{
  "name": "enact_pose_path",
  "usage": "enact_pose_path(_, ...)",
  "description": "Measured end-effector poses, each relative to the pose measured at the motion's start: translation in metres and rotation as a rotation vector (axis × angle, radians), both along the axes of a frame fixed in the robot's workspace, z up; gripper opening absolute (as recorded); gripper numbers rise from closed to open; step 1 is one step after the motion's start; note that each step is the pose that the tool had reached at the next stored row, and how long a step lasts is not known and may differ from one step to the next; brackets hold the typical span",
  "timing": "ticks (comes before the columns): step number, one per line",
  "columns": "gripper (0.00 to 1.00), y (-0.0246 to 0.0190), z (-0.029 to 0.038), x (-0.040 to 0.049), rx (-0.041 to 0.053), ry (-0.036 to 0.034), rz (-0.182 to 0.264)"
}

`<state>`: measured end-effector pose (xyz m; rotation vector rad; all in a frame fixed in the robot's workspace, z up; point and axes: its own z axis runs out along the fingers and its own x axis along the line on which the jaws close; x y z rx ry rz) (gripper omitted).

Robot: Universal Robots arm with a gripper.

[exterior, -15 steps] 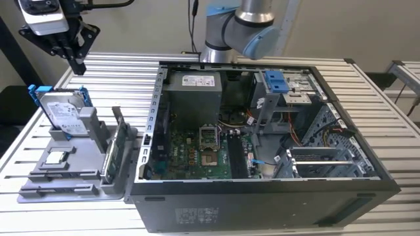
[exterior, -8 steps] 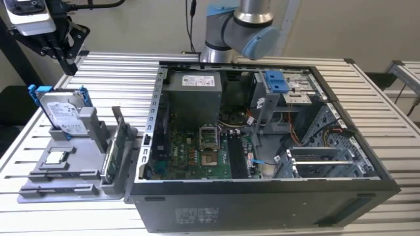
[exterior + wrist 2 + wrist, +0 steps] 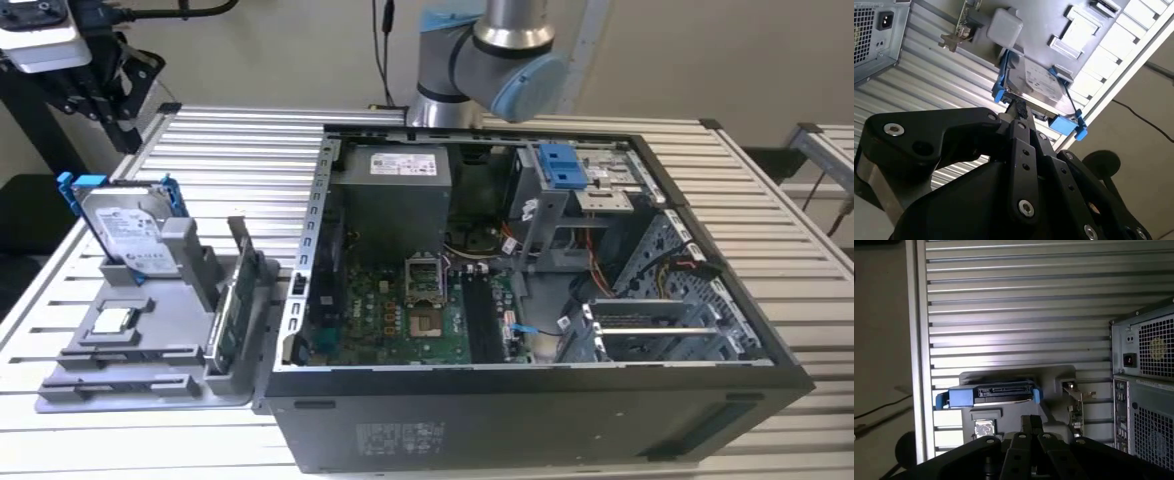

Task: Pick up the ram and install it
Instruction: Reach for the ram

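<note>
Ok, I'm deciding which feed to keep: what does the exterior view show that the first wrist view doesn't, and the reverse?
Exterior view: the inside of the open computer case, with the motherboard, and the arm's grey-blue joint beyond it. First wrist view: the case's rear, with the power socket and vent grille. Both: the hard drive in its blue frame standing in the grey holder on the slatted table, and the tool, shut and empty.
</note>
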<state>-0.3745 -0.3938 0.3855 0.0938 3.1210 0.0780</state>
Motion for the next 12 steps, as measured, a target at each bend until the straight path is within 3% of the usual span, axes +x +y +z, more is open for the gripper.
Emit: enact_pose_path(12,0.11,0.0,-0.0015,-0.0235,0.0,0.0,0.034)
